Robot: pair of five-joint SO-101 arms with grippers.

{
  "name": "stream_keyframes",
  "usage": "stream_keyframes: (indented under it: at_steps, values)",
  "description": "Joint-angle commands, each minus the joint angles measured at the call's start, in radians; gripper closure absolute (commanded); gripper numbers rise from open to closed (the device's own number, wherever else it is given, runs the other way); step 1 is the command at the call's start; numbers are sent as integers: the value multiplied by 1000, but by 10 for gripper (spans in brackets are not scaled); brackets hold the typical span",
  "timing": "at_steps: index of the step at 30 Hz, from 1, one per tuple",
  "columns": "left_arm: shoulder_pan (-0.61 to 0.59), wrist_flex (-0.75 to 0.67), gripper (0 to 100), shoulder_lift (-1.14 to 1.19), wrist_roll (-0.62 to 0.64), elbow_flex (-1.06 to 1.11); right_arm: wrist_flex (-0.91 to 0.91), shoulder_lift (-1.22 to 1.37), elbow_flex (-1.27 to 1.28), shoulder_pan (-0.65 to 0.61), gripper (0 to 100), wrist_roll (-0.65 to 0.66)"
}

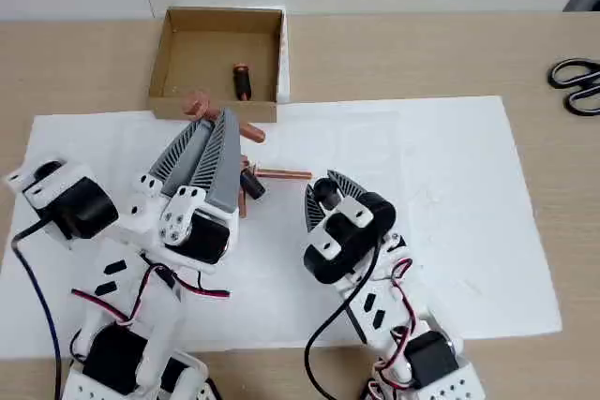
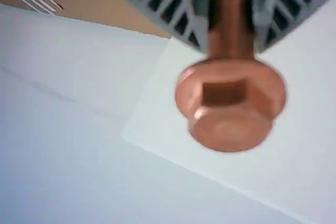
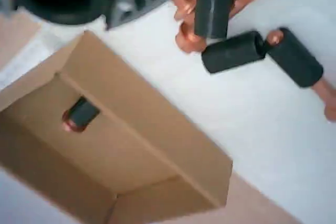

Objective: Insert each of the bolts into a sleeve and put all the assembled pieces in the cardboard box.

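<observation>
One bolt in hand, one assembly boxed; sleeving looks to be the step under way.
Noted: the open brown cardboard box [image 1: 161, 58] holds one sleeved bolt [image 1: 242, 83]. Just in front of it the left gripper [image 1: 214, 121] pinches a copper flange-headed hex bolt [image 2: 231, 106]. Next, a black cylindrical sleeve [image 3: 231, 52] must be lined up on its shank. The right gripper [image 1: 323, 196] cannot be judged spread or closed. The loose pile [image 1: 251, 180] lies partly hidden under the left gripper.
</observation>
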Motion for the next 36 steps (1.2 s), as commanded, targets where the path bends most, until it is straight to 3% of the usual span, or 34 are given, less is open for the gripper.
stream_keyframes:
  at_steps: [1, 7, 17, 21, 25, 30, 36]
  values:
    - [37, -3, 994, -11, 6, -12, -131, -12, 37, -2, 995, -17]
    - [130, -2, 994, -6, 6, -7, -245, -10, 87, -2, 995, -173]
    - [176, -6, 994, -6, 3, -18, -469, -8, 87, -65, 995, -170]
    - [189, -6, 994, -5, -92, -56, -467, -5, 87, -76, 995, -166]
    - [190, -3, 994, -3, -221, -127, -467, -5, 37, -70, 995, -71]
    - [190, 2, 994, 2, -239, -136, -369, -4, 2, -70, 995, 11]
    - [201, 35, 994, 143, -287, -188, -237, -4, -68, -73, 995, 18]
